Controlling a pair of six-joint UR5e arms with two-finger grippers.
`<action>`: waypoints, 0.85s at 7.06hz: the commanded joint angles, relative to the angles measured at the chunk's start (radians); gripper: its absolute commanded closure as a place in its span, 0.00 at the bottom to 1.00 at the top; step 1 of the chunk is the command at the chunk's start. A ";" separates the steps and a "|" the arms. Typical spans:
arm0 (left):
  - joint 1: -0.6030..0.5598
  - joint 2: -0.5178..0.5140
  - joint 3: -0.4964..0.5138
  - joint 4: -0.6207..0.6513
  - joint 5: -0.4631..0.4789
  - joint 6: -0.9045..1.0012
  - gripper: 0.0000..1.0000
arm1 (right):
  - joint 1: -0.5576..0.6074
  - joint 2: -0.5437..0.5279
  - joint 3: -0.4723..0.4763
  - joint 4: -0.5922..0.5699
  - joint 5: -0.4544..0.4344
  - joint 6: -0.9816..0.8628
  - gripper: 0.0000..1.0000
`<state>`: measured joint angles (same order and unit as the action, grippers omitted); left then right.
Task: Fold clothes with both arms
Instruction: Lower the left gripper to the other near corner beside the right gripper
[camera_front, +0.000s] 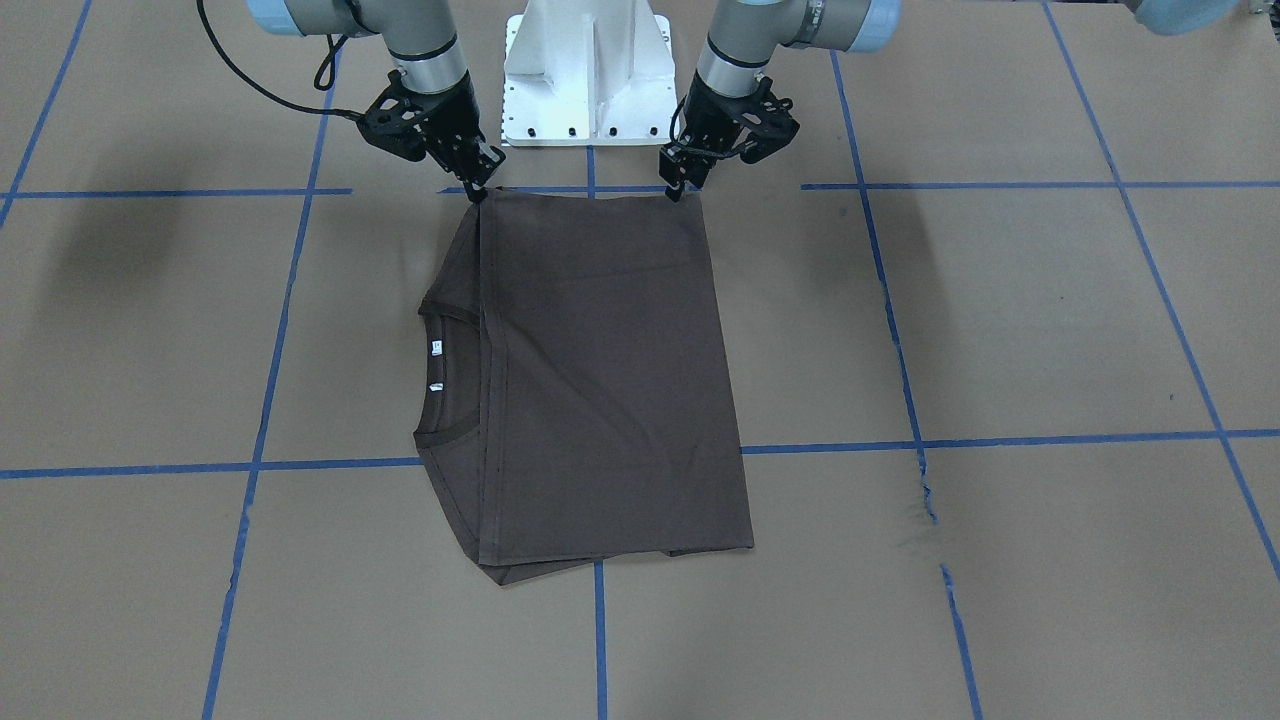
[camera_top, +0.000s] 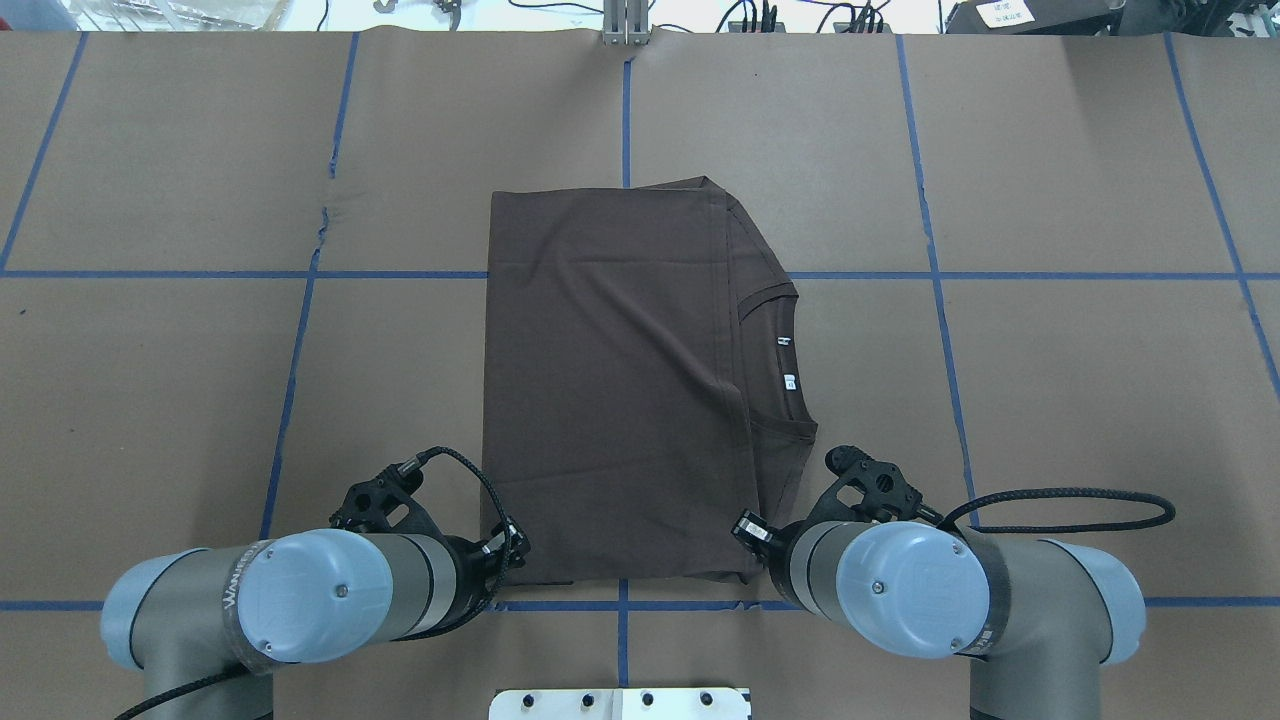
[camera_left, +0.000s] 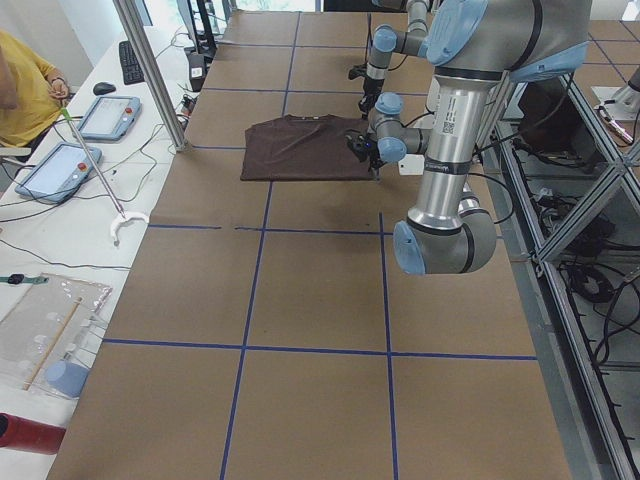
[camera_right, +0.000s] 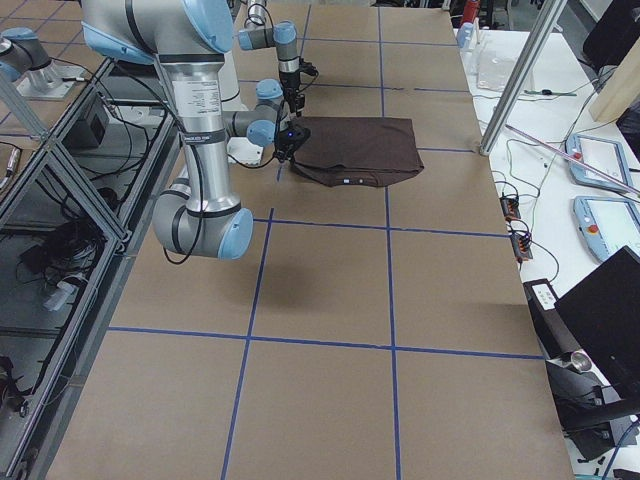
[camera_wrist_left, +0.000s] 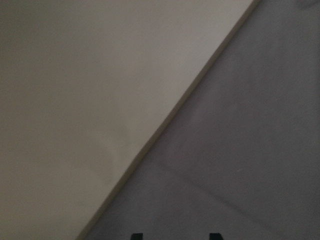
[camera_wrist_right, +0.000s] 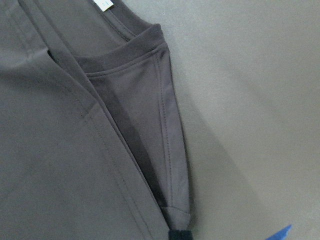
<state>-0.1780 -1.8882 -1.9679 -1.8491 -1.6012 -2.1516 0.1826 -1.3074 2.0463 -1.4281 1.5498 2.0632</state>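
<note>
The dark brown-grey T-shirt (camera_front: 600, 370) lies folded flat on the brown table, its collar and white neck tags (camera_top: 787, 360) on my right side. It also shows in the overhead view (camera_top: 610, 390). Both arms reach down to its near edge. My left gripper (camera_front: 679, 188) sits low over the near left corner; in the left wrist view (camera_wrist_left: 175, 236) its fingertips stand apart over the cloth (camera_wrist_left: 240, 150). My right gripper (camera_front: 478, 188) is at the near right corner; in the right wrist view (camera_wrist_right: 180, 235) it is shut on the shirt's corner (camera_wrist_right: 175, 210).
The white bolted base plate (camera_front: 587, 80) stands just behind the shirt's near edge. Blue tape lines (camera_front: 1050, 438) cross the brown paper. A black cable (camera_top: 1080, 510) loops off the right wrist. An operator's bench with tablets (camera_left: 60, 165) and a metal pole (camera_left: 150, 70) border the table's far side.
</note>
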 joint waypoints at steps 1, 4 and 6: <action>0.006 -0.002 0.017 0.001 0.001 -0.001 0.46 | 0.000 -0.001 0.000 0.000 0.001 0.000 1.00; 0.005 -0.003 0.041 -0.001 0.033 0.005 0.46 | 0.000 -0.001 0.000 0.000 0.001 0.000 1.00; 0.006 -0.002 0.041 -0.001 0.033 0.002 0.46 | 0.000 -0.001 0.000 0.000 0.001 0.000 1.00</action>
<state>-0.1725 -1.8910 -1.9287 -1.8498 -1.5698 -2.1472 0.1826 -1.3085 2.0463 -1.4281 1.5508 2.0632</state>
